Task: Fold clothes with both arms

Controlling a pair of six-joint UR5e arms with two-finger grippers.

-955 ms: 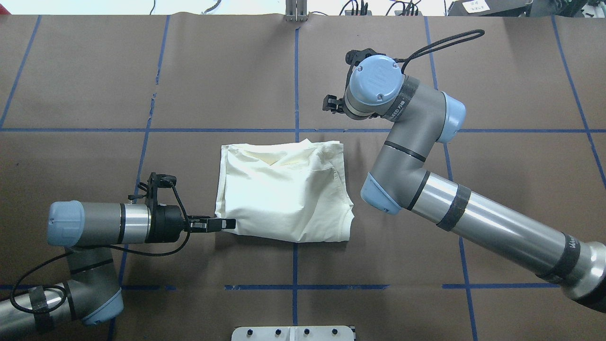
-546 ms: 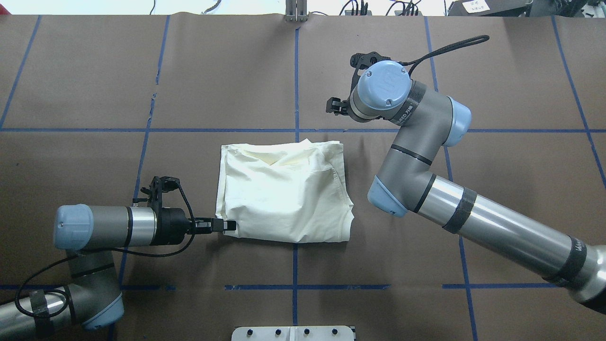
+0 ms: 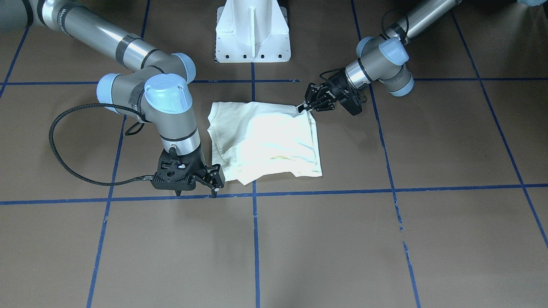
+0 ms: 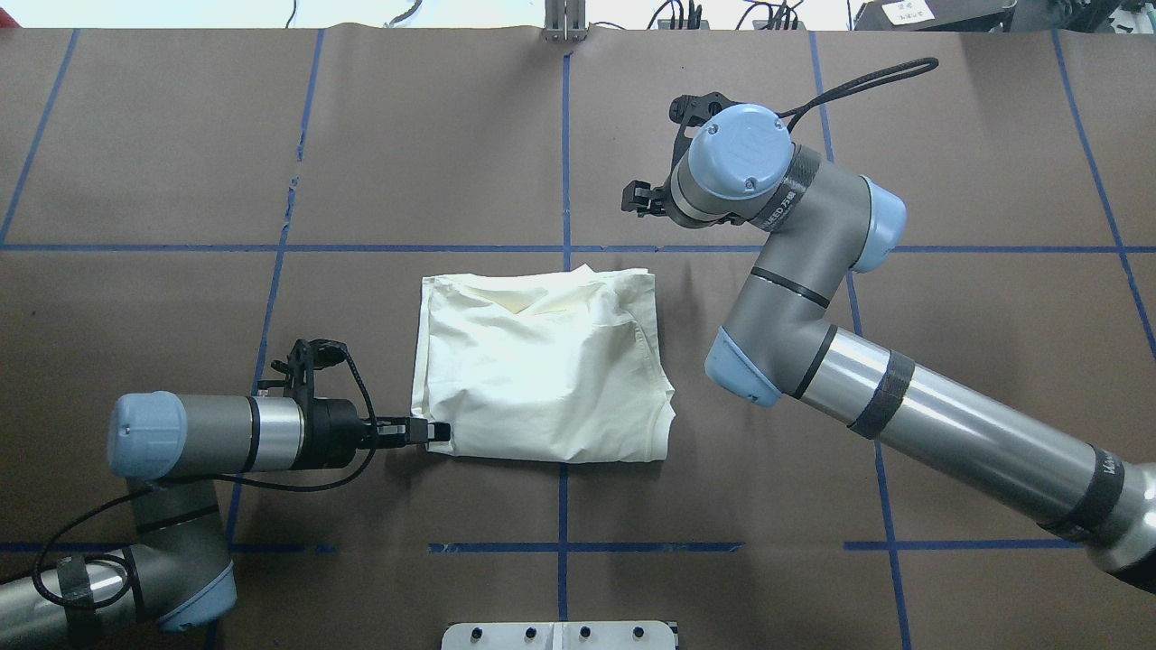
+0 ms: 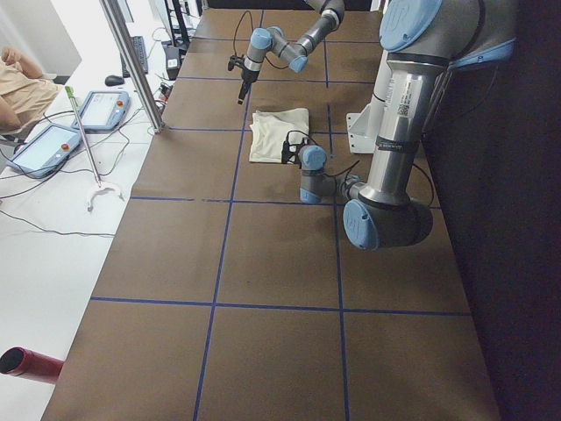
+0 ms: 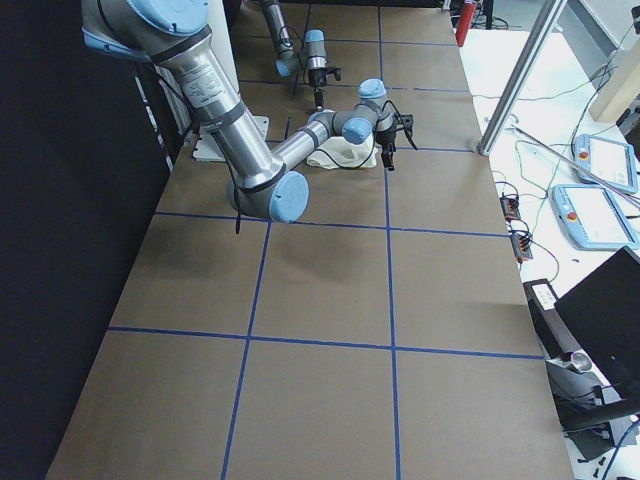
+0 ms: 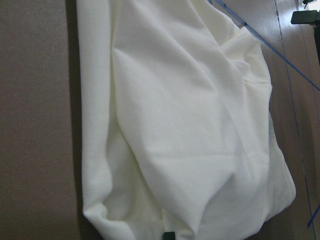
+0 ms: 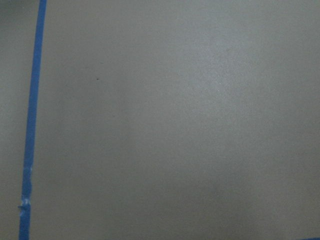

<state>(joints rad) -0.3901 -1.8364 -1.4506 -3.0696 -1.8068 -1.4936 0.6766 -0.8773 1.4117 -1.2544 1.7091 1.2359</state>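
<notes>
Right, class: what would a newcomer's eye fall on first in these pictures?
A folded cream shirt lies in the middle of the brown table. The left gripper pinches its near left corner, while the right gripper hangs open, pointing down, just beyond its far right corner.

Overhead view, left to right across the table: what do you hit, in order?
left arm → left gripper, at the shirt's near-left corner → shirt → right arm
</notes>
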